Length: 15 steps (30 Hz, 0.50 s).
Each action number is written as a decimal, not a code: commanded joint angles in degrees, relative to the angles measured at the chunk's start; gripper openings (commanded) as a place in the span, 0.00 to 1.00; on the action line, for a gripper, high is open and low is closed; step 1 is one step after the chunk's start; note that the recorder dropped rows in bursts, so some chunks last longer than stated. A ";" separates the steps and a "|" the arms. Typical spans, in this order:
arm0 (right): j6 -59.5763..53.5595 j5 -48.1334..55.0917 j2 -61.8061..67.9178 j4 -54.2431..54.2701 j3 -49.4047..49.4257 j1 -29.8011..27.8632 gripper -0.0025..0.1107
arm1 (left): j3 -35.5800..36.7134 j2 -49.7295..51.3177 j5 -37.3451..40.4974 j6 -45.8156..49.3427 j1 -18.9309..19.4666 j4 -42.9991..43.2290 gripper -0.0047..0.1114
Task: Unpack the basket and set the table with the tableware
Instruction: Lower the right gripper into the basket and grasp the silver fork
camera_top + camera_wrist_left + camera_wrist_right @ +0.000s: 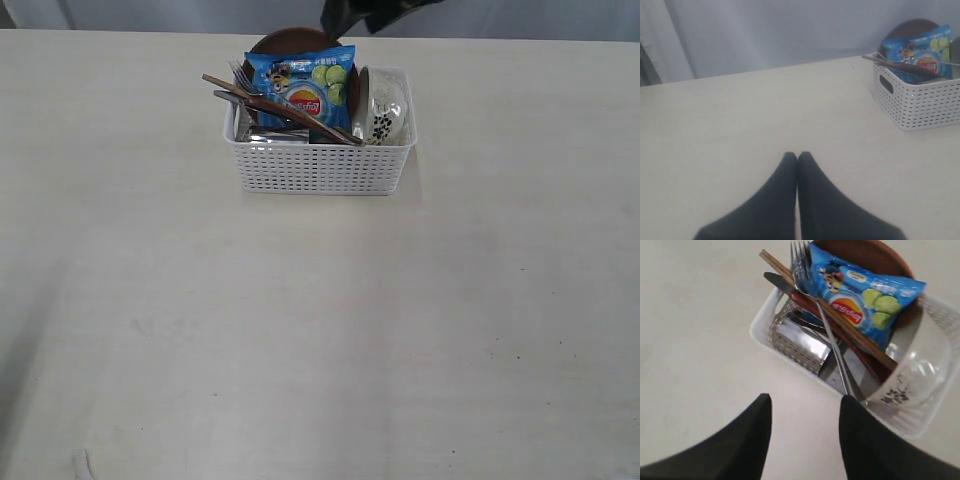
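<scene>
Right end effector (pixel 805 400) (parted) over basket (pixel 795 347).

Left fingers (pixel 777 200) pressed together, tips touching; right fingers (pixel 737 450) partly open.

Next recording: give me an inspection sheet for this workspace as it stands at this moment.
Surface: pale cream table, bare apart from the basket.
Job's things: white perforated basket still packed, with the brown plate, floral bowl, fork, knife, chopsticks and steel cup inside.
Clutter: blue snack bag standing in the basket in front of the plate.
Grippers: left gripper shut and empty, over bare table; right gripper open and empty, above the basket.
Cables: nothing seen.
Surroundings: grey curtain behind the table.
</scene>
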 commanded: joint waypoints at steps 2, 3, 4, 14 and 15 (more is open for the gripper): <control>-3.63 0.98 10.23 0.31 -8.43 1.73 0.39 | -0.21 -0.11 -0.06 -0.09 0.12 0.17 0.04; -4.02 1.44 12.11 0.31 -9.69 1.85 0.39 | -0.21 -0.11 -0.06 -0.09 0.12 0.17 0.04; -4.15 1.87 13.89 0.20 -11.40 1.85 0.39 | -0.21 -0.11 -0.06 -0.09 0.12 0.17 0.04; -7.54 2.49 23.97 -0.67 -16.47 2.07 0.40 | -0.21 -0.11 -0.06 -0.09 0.12 0.17 0.04; -7.54 2.49 24.74 -1.84 -16.47 2.07 0.40 | -0.21 -0.11 -0.06 -0.09 0.12 0.17 0.04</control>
